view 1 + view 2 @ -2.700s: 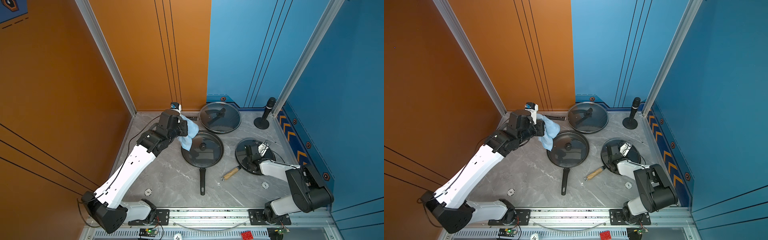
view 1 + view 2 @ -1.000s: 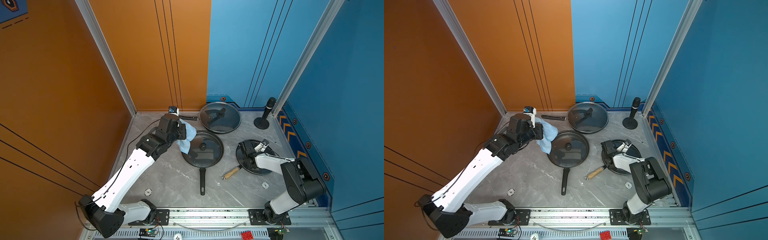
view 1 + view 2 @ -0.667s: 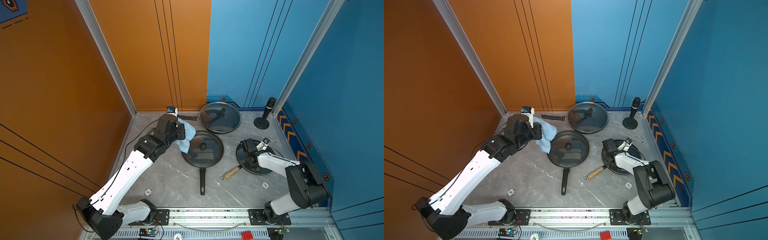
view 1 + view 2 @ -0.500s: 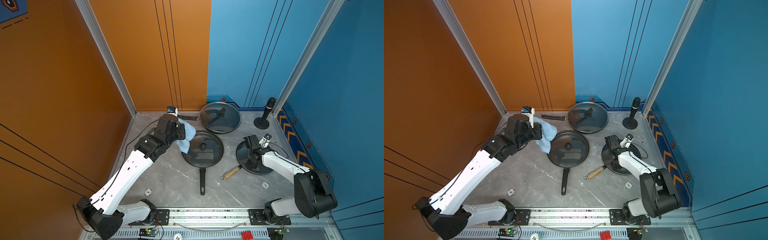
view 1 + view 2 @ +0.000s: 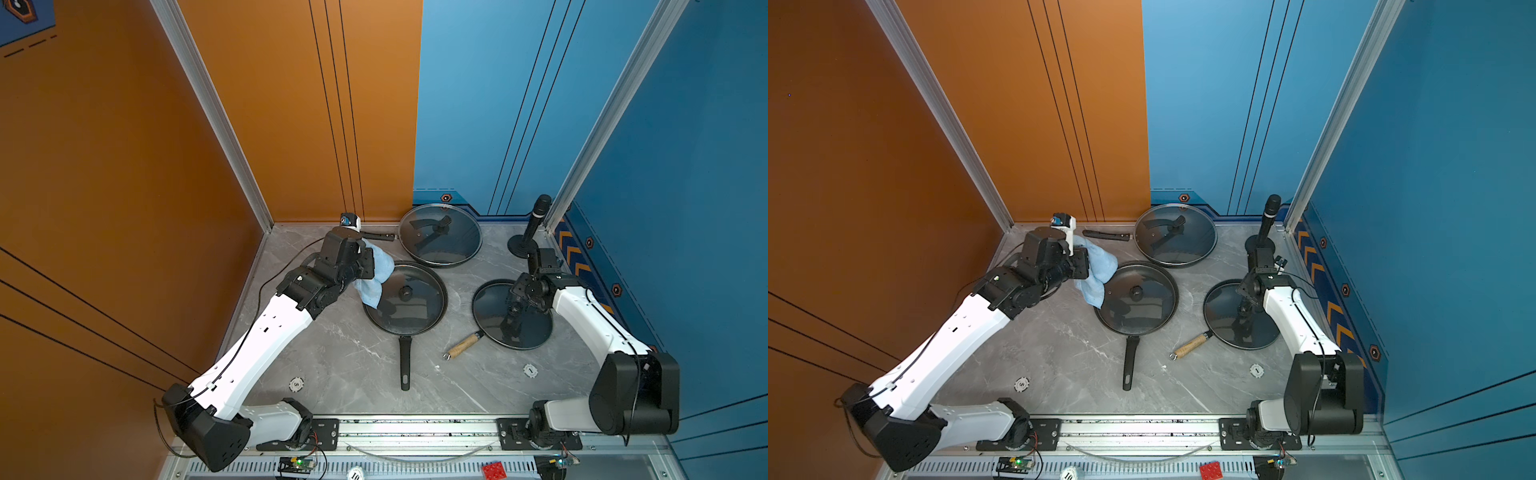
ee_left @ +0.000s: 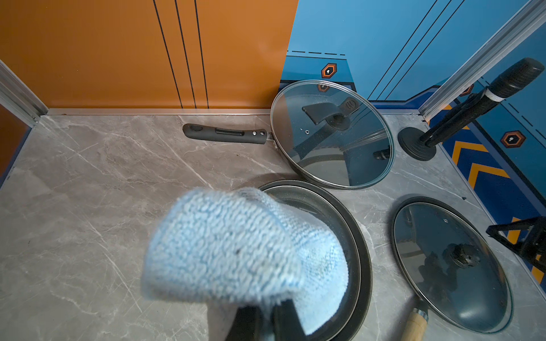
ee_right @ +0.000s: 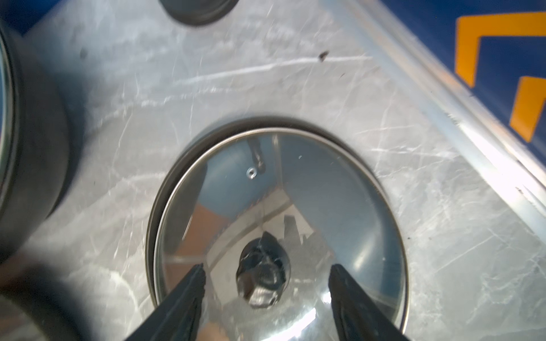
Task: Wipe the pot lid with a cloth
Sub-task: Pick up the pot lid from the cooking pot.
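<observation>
The light-blue cloth (image 5: 376, 272) (image 5: 1096, 270) (image 6: 236, 248) hangs folded from my left gripper (image 5: 368, 266) (image 6: 266, 313), which is shut on it at the left rim of the middle pan. The pot lid (image 5: 490, 303) (image 5: 1221, 309) (image 6: 452, 283) (image 7: 325, 192) is round glass with a metal rim and a dark knob (image 7: 263, 280). It sits on the small pan at the right. My right gripper (image 5: 513, 311) (image 5: 1241, 309) (image 7: 267, 268) hangs above that knob, open, with one finger on each side of it and nothing between them.
A black frying pan with its own knobbed lid (image 5: 405, 303) lies mid-table, handle (image 5: 405, 361) toward the front. A larger lidded pan (image 5: 440, 241) stands at the back wall. A black microphone stand (image 5: 530, 237) is at the back right. The small pan's wooden handle (image 5: 463, 345) points front-left.
My right gripper has opened and swung from the lid's left side to above its knob. The left arm and the cloth have hardly moved.
</observation>
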Motion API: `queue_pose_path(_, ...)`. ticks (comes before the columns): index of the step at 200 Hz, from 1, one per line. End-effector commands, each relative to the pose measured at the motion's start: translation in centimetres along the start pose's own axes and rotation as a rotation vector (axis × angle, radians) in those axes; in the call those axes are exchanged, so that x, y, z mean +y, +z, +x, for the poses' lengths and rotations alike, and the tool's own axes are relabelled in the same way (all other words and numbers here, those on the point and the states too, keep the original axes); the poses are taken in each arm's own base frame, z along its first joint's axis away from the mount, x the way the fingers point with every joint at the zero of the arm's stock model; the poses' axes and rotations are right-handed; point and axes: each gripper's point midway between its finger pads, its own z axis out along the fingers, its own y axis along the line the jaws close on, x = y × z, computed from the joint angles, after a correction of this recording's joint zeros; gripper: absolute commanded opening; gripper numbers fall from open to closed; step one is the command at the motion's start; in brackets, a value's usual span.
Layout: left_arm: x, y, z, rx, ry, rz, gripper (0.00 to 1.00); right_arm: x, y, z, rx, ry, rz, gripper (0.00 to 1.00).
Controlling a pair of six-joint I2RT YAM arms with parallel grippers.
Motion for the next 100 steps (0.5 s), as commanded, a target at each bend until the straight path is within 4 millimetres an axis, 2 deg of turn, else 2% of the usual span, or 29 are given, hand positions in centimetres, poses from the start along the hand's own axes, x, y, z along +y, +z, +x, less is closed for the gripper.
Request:
queue_pose_path(1, -0.6, -0.5, -1.1, -0.041, 0.008, 0.03, 0.0, -0.3, 0.5, 3.0, 0.181, -0.084, 0.004, 0.68)
queue_pose_path(41, -0.3, -0.6, -1.0, -0.047, 0.005, 0.022, 0.0, -0.5, 2.4, 4.5, 0.285, -0.11, 0.04, 0.62)
queue_pose_path(100, 0.5, -1.0, -0.8, -0.056, -0.006, 0.003, 0.0, -0.5, 3.4, 4.7, 0.315, -0.144, 0.068, 0.55)
